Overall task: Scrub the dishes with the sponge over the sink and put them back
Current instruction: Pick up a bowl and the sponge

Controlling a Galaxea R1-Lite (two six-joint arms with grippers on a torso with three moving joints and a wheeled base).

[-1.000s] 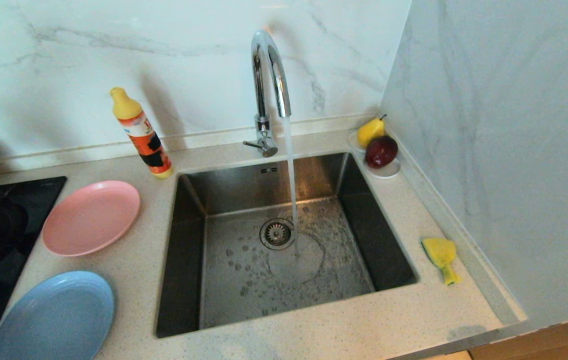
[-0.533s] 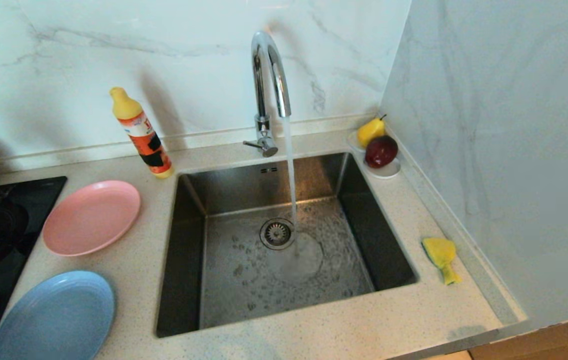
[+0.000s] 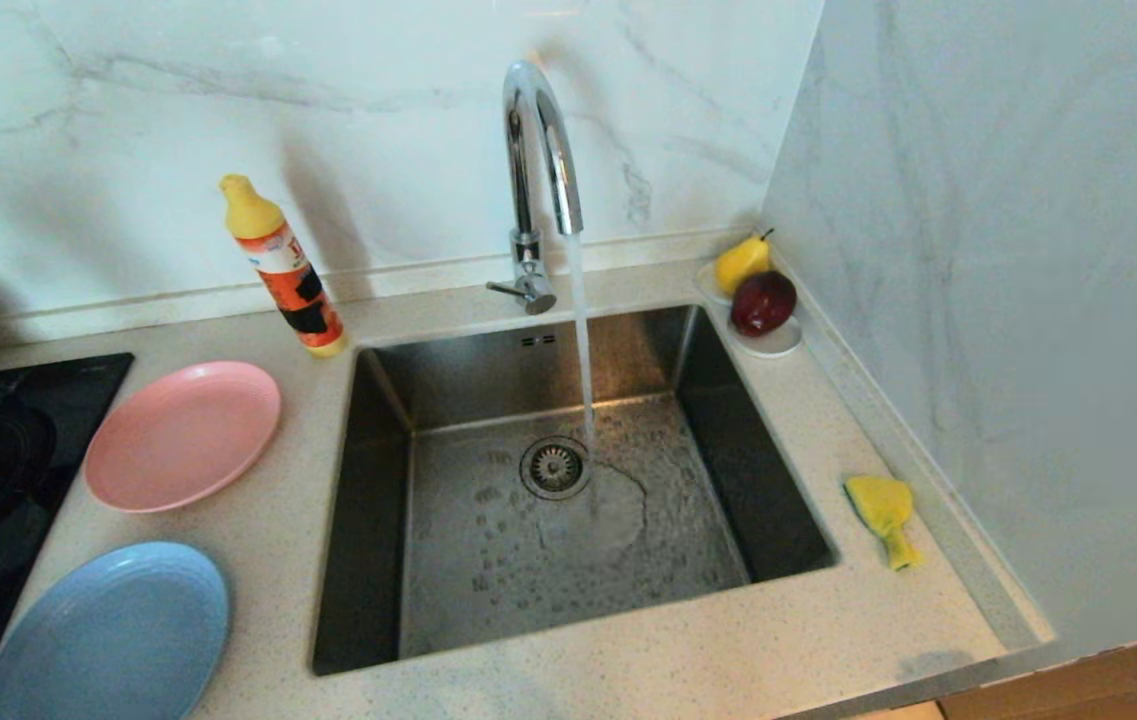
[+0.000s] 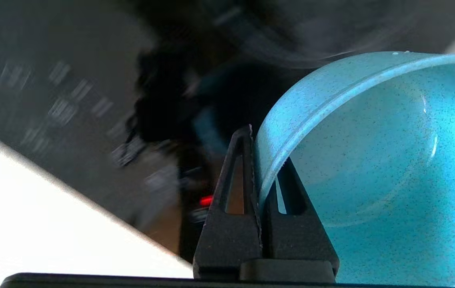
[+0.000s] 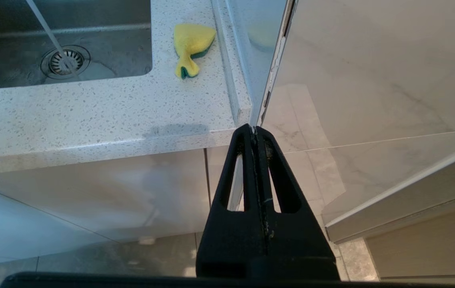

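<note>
Left gripper (image 4: 260, 168) clamped on the teal bowl (image 4: 371, 168) rim: the fetching step, scrubbing not yet begun

One finger sits inside the wall, one outside; next the bowl must be carried to the sink (image 3: 568, 480), under the running tap (image 3: 538, 150). The right gripper (image 5: 256, 132), pressed together and empty, hangs above the counter edge, well apart from the sponge (image 5: 191, 42)

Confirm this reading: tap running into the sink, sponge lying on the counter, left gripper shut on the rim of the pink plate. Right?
Not quite. The left gripper is shut on the teal bowl, as the left wrist view shows; the pink plate lies untouched on the counter. The rest holds.
</note>
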